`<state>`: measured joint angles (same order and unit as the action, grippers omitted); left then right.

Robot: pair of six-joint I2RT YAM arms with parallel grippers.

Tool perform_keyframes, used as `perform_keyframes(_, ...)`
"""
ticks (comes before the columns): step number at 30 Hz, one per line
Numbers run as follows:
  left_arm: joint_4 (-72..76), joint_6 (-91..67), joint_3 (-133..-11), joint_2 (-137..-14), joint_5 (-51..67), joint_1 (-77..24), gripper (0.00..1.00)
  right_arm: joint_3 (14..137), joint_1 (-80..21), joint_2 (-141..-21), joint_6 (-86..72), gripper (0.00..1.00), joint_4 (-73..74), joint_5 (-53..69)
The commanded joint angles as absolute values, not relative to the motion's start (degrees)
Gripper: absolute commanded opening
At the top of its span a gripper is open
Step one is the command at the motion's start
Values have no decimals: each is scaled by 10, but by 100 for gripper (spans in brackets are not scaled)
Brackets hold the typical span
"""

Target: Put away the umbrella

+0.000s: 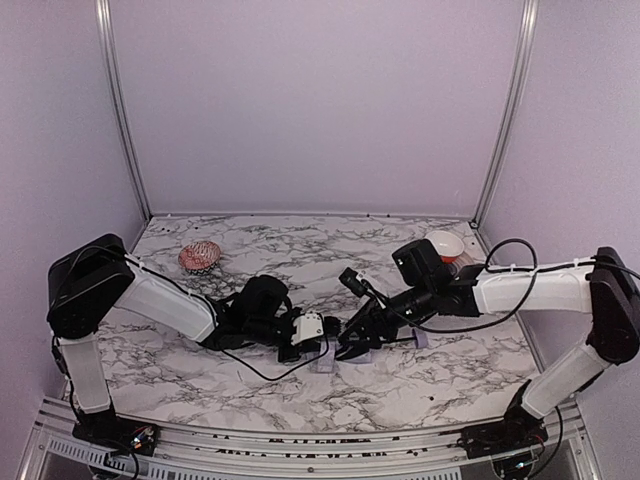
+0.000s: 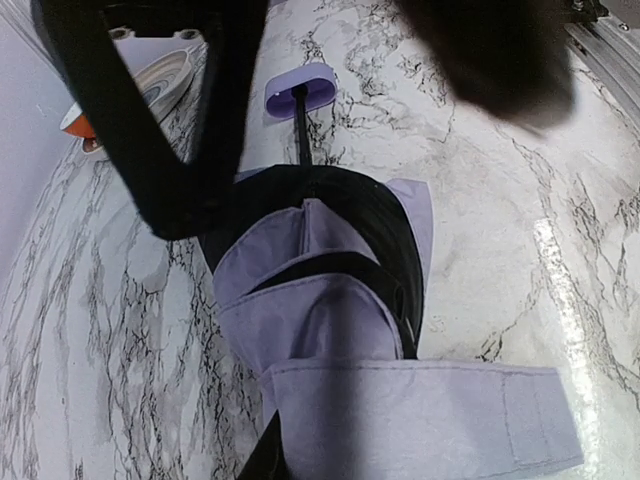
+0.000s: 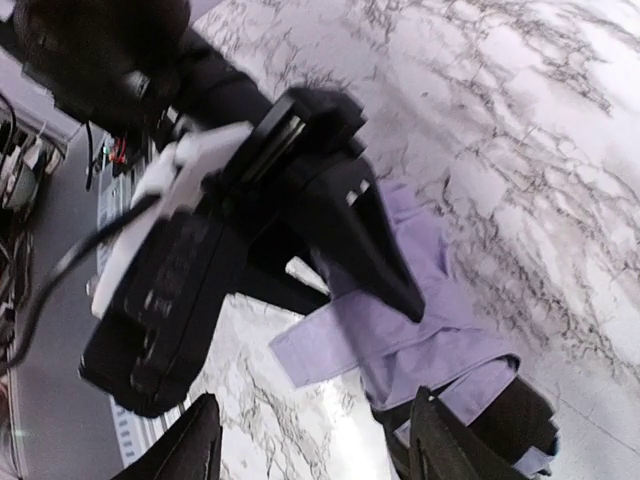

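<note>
The umbrella point(image 1: 326, 361) lies folded on the marble table between my two grippers. In the left wrist view its lavender fabric point(image 2: 330, 320) wraps black lining, with the thin shaft running to the lavender handle point(image 2: 300, 88). A lavender strap point(image 2: 430, 415) crosses the bottom of that view and hides my left fingers. In the right wrist view my left gripper point(image 3: 392, 285) is closed on the lavender fabric point(image 3: 430, 330). My right gripper point(image 3: 320, 440) is partly open just above the strap end, holding nothing. Both grippers meet at mid-table, the left point(image 1: 322, 335) and the right point(image 1: 353, 340).
A pink mesh ball point(image 1: 200, 255) sits at the back left. A white bowl point(image 1: 446, 243) with an orange item stands at the back right; it also shows in the left wrist view point(image 2: 160, 80). Lavender walls enclose the table.
</note>
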<state>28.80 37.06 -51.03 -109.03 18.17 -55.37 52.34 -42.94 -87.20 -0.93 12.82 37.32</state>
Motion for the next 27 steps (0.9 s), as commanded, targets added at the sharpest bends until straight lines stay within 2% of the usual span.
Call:
perform_keyframes(1,170,338,-522,-1131,186,-542,0,409,-453,-782,-15,61,-79,350)
perform_keyframes(3,148,311,-542,-1140,173,-535,0,350,-452,-748,-51,60,-181,328)
perform_keyframes(5,134,280,-557,-1152,152,-528,0,343,-450,-750,-61,59,-191,328)
perform_keyframes(8,131,243,-565,-1160,121,-522,0,376,-433,-795,-88,55,-141,361)
perform_keyframes(12,116,228,-581,-1172,105,-520,0,344,-372,-878,-212,47,-258,468)
perform_keyframes(14,104,223,-594,-1178,104,-518,0,341,-369,-903,-227,46,-278,479)
perform_keyframes(27,97,219,-601,-1186,116,-510,0,393,-384,-1002,-179,55,-252,484)
